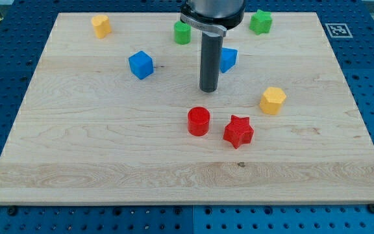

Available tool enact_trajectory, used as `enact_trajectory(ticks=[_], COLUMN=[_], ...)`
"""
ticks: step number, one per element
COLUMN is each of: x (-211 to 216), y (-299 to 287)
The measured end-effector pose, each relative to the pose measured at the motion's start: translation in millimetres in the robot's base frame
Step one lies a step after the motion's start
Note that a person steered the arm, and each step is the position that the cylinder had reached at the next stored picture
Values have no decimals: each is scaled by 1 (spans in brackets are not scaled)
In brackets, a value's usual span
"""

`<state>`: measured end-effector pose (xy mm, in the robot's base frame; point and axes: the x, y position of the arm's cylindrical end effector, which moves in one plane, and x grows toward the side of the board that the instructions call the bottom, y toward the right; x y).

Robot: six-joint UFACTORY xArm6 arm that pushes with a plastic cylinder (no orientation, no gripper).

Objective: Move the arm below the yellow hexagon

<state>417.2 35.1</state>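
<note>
One yellow hexagon (273,100) lies right of my tip (209,90) (bare rod tool, holding nothing).

Bare worktop (109,149) lay open between my tip (209,90) and the yellow hexagon (273,100); the red cylinder (199,121) and red star (238,131) crowded the ground lower down; the blue block (228,59) sat just beside the rod.

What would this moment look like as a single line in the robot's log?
tip: mid-board, touching nothing | yellow hexagon: to its right | red cylinder: below it | goal: unmet
</note>
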Motion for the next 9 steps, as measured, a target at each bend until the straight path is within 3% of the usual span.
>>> enact_trajectory(ticks=[5, 6, 9], x=[21, 67, 68], y=[34, 41, 48])
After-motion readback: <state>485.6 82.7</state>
